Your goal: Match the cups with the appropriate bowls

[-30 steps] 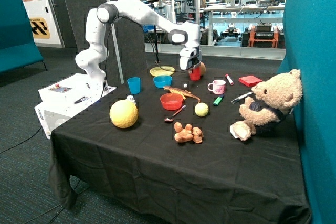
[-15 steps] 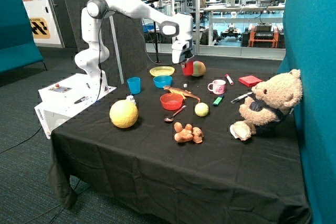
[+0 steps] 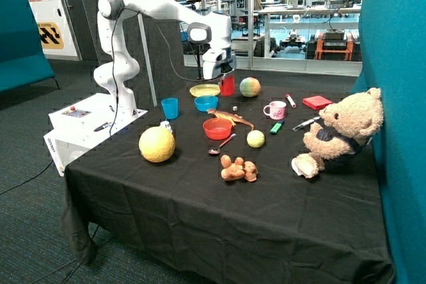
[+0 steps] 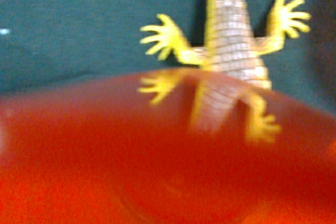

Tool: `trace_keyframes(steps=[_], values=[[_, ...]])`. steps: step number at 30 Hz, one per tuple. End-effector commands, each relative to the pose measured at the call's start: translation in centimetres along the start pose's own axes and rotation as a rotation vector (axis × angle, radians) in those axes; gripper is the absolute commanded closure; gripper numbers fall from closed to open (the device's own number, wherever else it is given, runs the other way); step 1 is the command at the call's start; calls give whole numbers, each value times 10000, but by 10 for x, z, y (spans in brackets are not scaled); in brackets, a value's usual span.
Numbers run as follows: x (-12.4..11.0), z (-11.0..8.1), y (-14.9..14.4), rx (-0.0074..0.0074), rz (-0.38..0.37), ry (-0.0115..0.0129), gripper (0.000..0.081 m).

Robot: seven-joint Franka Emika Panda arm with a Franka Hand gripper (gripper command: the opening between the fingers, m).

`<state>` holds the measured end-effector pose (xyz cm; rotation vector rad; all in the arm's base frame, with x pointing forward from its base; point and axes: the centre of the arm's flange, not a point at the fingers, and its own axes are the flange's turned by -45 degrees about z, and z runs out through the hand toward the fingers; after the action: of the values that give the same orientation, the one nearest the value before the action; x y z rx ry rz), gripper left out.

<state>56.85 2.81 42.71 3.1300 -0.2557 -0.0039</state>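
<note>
My gripper [image 3: 224, 76] is shut on the red cup [image 3: 227, 86] and holds it in the air above the back of the table, between the yellow bowl and the multicoloured ball. In the wrist view the red cup [image 4: 168, 161] fills the lower part of the picture, with the toy lizard [image 4: 231, 40] on the black cloth beyond it. The red bowl [image 3: 217, 128] sits near the table's middle, in front of the lizard [image 3: 230, 118]. The blue bowl [image 3: 206, 103] sits behind it. The blue cup [image 3: 170, 108] stands upright near the table's edge by the robot base.
A flat yellow bowl [image 3: 205, 90], a multicoloured ball [image 3: 249, 86], a pink and white mug [image 3: 275, 109], a green marker [image 3: 275, 128], a small yellow ball [image 3: 255, 138], a spoon [image 3: 220, 147], a big yellow ball [image 3: 157, 143], an orange toy [image 3: 238, 169], a red box [image 3: 317, 102] and a teddy bear [image 3: 339, 131] are on the table.
The gripper has lifted the red cup from beside the multicoloured ball and carried it sideways towards the yellow and blue bowls. The other things have not moved.
</note>
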Motion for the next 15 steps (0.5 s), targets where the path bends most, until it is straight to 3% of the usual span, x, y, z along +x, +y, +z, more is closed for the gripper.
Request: trace_keyframes(steps=[1, 15], values=[[0, 2, 51, 14, 212, 24, 808], [0, 10, 112, 15, 527, 24, 808]])
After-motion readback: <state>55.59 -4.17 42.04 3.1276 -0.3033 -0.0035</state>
